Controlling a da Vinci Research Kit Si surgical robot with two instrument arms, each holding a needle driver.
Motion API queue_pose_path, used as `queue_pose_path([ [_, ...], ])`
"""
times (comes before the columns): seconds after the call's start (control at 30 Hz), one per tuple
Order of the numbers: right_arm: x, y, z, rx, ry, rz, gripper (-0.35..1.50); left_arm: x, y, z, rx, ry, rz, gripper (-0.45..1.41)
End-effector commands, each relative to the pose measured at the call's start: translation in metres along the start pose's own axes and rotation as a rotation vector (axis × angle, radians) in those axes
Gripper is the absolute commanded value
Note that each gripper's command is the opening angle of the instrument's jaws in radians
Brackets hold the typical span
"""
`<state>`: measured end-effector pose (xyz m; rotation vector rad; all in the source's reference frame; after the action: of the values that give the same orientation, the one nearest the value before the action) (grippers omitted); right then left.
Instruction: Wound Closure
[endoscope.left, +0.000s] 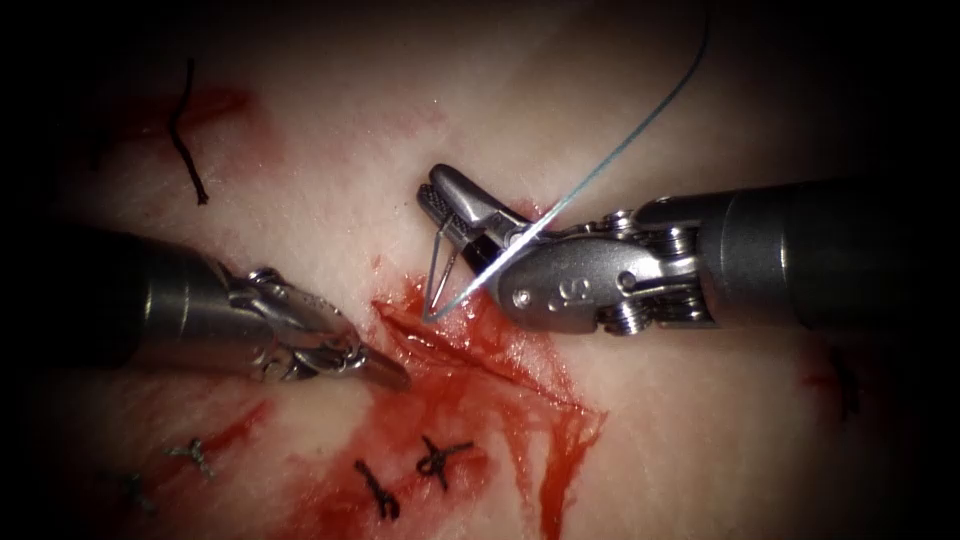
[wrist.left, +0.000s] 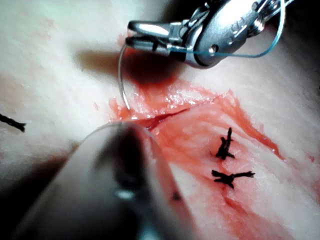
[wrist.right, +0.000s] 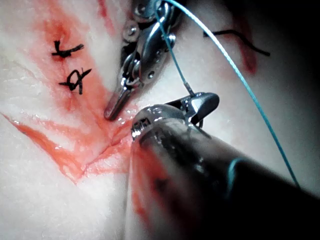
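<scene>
The right tool (wrist.right: 202, 106) is reaching over the tissue (wrist.right: 40, 200), its jaws closed on the needle (wrist.right: 189, 89) near the end where the blue thread (wrist.right: 235, 70) is joining it. The left tool (wrist.right: 116, 105) is resting with its jaws closed and its tip touching the red fluid (wrist.right: 75, 150) beside the cut (wrist.right: 107, 150), holding nothing. Two dark knots (wrist.right: 70, 65) are sitting on the stained tissue near it, and a cut end (wrist.right: 235, 37) is lying beyond the thread.

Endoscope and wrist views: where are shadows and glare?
Endoscope view: bright centre, dark edges; right tool holds the needle near its blunt end, tip at the cut, entry unclear; left tool holds nothing. Left wrist view: the right tool's shadow lies on the tissue. Right wrist view: glare on the left tool.
</scene>
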<state>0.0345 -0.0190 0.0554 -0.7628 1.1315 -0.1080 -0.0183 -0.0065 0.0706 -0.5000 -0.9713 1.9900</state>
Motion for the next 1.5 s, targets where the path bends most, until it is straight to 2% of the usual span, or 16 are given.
queue_pose_path([
  [0.03, 0.0005, -0.0006, 0.0008, -0.001, 0.006, -0.006, -0.35, 0.0000, -0.0001, 0.0008, -0.002, -0.001, -0.001, -0.45],
  [0.13, 0.0005, -0.0010, 0.0007, 0.009, 0.006, -0.021, -0.35, 0.0000, 0.0000, 0.0007, -0.001, 0.001, -0.001, -0.45],
  [0.4, 0.0002, -0.0008, 0.0012, 0.092, -0.057, 0.022, -0.35, -0.0001, -0.0001, 0.0009, 0.001, 0.002, 0.000, -0.45],
  [0.47, 0.0003, -0.0008, 0.0015, 0.136, -0.082, 0.131, -0.35, -0.0001, -0.0001, 0.0009, 0.001, 0.002, 0.001, -0.45],
  [0.73, 0.0003, -0.0003, 0.0020, 0.177, -0.133, 0.278, -0.35, -0.0002, -0.0001, 0.0010, 0.001, 0.002, 0.002, -0.45],
  [0.93, 0.0001, 0.0007, 0.0022, 0.168, -0.141, 0.375, -0.35, -0.0004, -0.0002, 0.0009, 0.001, 0.001, 0.004, -0.45],
  [1.07, -0.0004, 0.0015, 0.0024, 0.161, -0.155, 0.494, -0.35, -0.0004, -0.0002, 0.0009, 0.001, 0.000, 0.005, -0.45],
  [1.17, -0.0015, 0.0020, 0.0025, 0.157, -0.171, 0.648, -0.35, -0.0004, -0.0003, 0.0008, 0.002, -0.002, 0.005, -0.45],
  [1.27, -0.0022, 0.0018, 0.0025, 0.156, -0.182, 0.703, -0.35, -0.0002, -0.0002, 0.0007, 0.000, -0.004, -0.001, -0.45],
  [1.33, -0.0028, 0.0016, 0.0024, 0.154, -0.204, 0.811, -0.35, 0.0003, -0.0001, 0.0002, -0.021, 0.014, 0.052, -0.45],
  [1.37, -0.0033, 0.0015, 0.0024, 0.158, -0.228, 0.878, -0.35, 0.0006, 0.0000, -0.0003, -0.031, 0.041, 0.122, -0.43],
  [1.4, -0.0033, 0.0015, 0.0024, 0.158, -0.228, 0.878, -0.35, 0.0006, 0.0000, -0.0003, -0.031, 0.041, 0.122, -0.43],
  [1.43, -0.0035, 0.0014, 0.0024, 0.160, -0.239, 0.905, -0.35, 0.0008, 0.0000, -0.0005, -0.035, 0.051, 0.161, -0.23],
  [1.47, -0.0041, 0.0012, 0.0023, 0.167, -0.250, 0.942, -0.35, 0.0012, 0.0001, -0.0011, -0.054, 0.068, 0.259, 0.04],
  [1.5, -0.0041, 0.0012, 0.0023, 0.167, -0.250, 0.942, -0.35, 0.0012, 0.0001, -0.0011, -0.054, 0.068, 0.259, 0.04],
])
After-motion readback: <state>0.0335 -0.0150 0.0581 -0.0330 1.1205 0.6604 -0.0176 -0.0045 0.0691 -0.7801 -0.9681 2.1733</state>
